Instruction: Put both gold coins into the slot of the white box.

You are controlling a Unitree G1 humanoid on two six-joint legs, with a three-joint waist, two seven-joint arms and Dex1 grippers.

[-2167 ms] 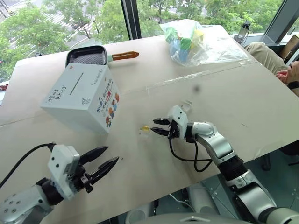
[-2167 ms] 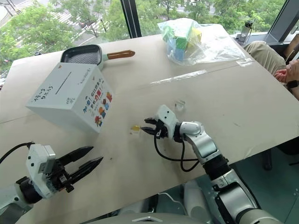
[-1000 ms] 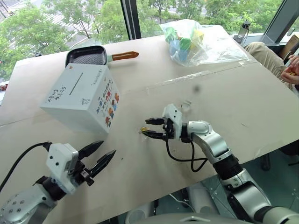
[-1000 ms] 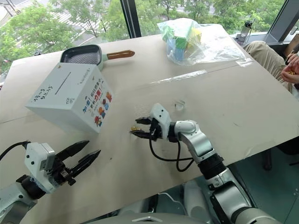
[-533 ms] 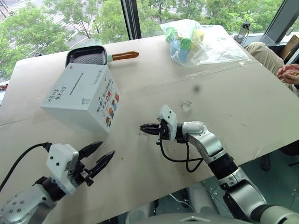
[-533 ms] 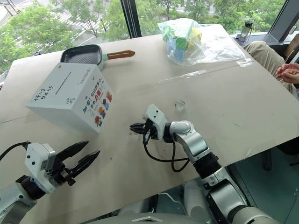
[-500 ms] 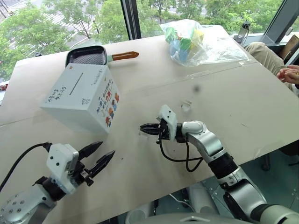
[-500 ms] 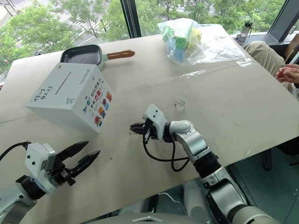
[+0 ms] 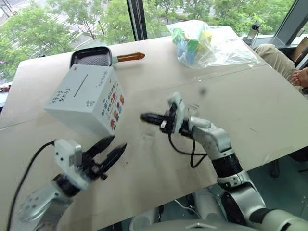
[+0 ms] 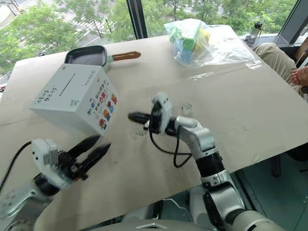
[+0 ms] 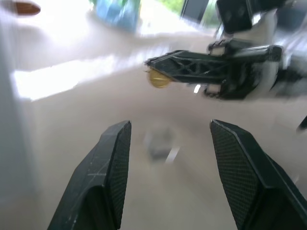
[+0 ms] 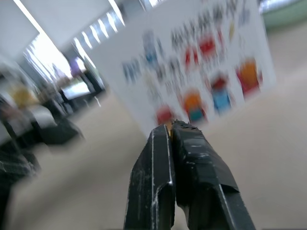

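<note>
- One coin is pinched at the tip of the right gripper in the left eye view; the gripper is clenched on it and held clear of the table, pointing toward the box, presumably to carry the coin to the slot on the box's upper white face. The left gripper hovers low near the table's front edge with its fingers apart, holding nothing and close to the box's near lower corner. A second coin cannot be made out.
- Right eye view: same layout. The box stands tilted, its picture side facing the right gripper and the slot turned up and away, so the coin will likely have to rise over the near edge. A black pan lies just behind the box; a clear bag of coloured pieces sits far back.
- Left wrist view: the left gripper's fingers stand spread and empty; beyond them, the right gripper holds the yellow disc at its very tip. A small clear piece lies on the table below.
- Right wrist view: the fingers are pressed together, a sliver of gold between their tips, aimed at the box's picture side.
</note>
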